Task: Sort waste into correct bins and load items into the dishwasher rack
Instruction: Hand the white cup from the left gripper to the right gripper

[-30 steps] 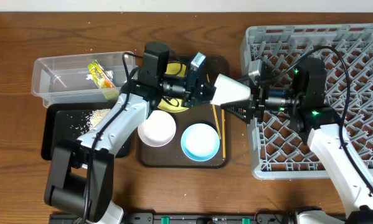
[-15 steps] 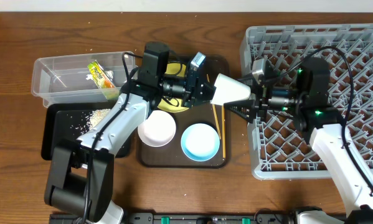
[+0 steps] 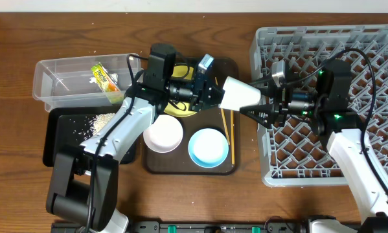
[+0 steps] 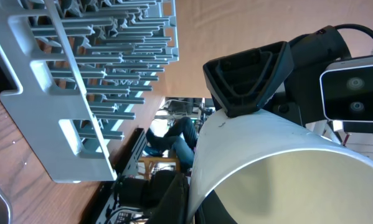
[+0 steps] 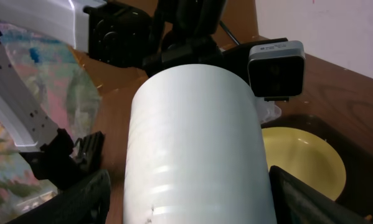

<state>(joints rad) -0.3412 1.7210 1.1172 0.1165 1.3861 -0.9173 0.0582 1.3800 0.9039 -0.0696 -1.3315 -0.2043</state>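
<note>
While our right tool [image 3: 262, 102] is open at the small white cup [image 3: 241, 94], our left tool [image 3: 210, 90] grips its rim.

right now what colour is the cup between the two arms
Plain white; the small white cup shows best in the right wrist view.

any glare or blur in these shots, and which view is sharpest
Overhead: evenly lit and sharpest, small white cup crisp. Right wrist: the cup fills the frame with faint bright streaks on its side, left background smeared. Left wrist: dishwasher rack pegs look stretched.
</note>
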